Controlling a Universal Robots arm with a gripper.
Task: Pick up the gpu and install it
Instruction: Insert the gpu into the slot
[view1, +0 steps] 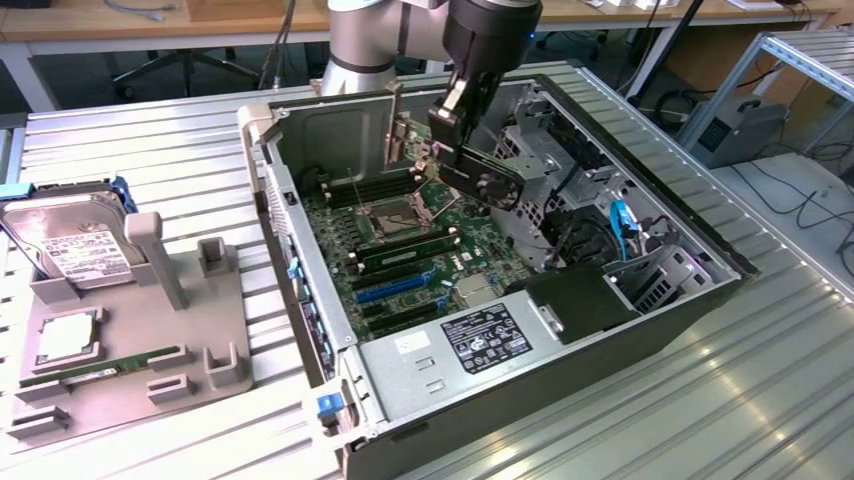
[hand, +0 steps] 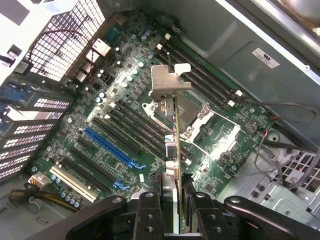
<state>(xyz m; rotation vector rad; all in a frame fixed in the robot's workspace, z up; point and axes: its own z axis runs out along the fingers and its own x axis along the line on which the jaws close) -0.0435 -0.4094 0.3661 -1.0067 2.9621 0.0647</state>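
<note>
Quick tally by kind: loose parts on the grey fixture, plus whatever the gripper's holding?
gpu, held in the gripper: 1
hard drive: 1
memory stick: 1
square silver chip: 1
Total: 4

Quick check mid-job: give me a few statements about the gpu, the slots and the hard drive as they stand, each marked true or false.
1. The gripper is clamped on the gpu. True.
2. The gpu is seated in a slot. False: it hangs above the motherboard, inside the open case.
3. The hard drive stands in the grey holder at the exterior view's left. True.
4. A card fills the long blue slot. False: it is empty.
</note>
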